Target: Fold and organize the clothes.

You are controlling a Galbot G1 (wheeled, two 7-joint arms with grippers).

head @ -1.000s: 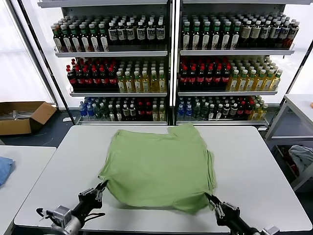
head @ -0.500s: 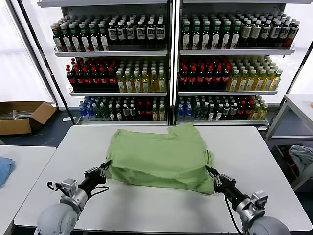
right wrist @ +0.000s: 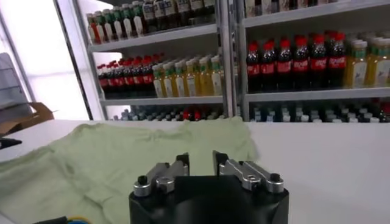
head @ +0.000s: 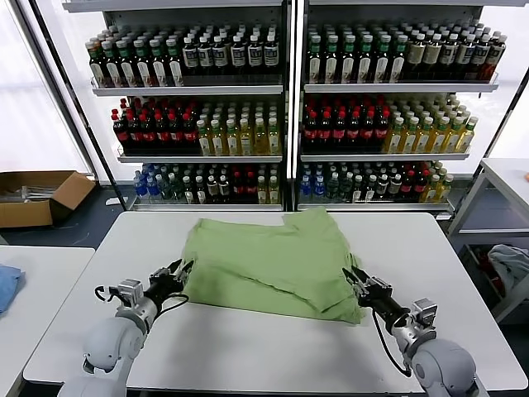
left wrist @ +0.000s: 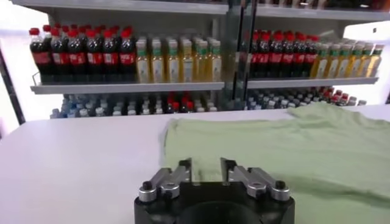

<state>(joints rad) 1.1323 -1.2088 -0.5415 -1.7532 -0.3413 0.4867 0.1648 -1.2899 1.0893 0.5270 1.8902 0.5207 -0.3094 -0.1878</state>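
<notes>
A light green polo shirt (head: 269, 260) lies folded over on the middle of a white table (head: 248, 347), its doubled near edge running between the robot's two arms, with drinks shelving (head: 285, 107) stocked with bottles standing behind. The garment looks light, soft and limp, likely to sag and slide on the smooth tabletop, so a pinch at the corners or along a folded edge would seem the surest hold, both layers taken together. The left gripper (head: 183, 268) sits just off the shirt's left edge, fingers parted and holding nothing; the right gripper (head: 353, 277) sits at the near right corner, fingers likewise apart and empty, as both wrist views confirm. Nothing lies on the tabletop between the grippers and the fabric. A cardboard box (head: 37, 197) rests on the floor to the far left, a blue cloth (head: 7, 285) on a side table there, and a pale cloth (head: 511, 266) off to the right, all well apart from the work.
</notes>
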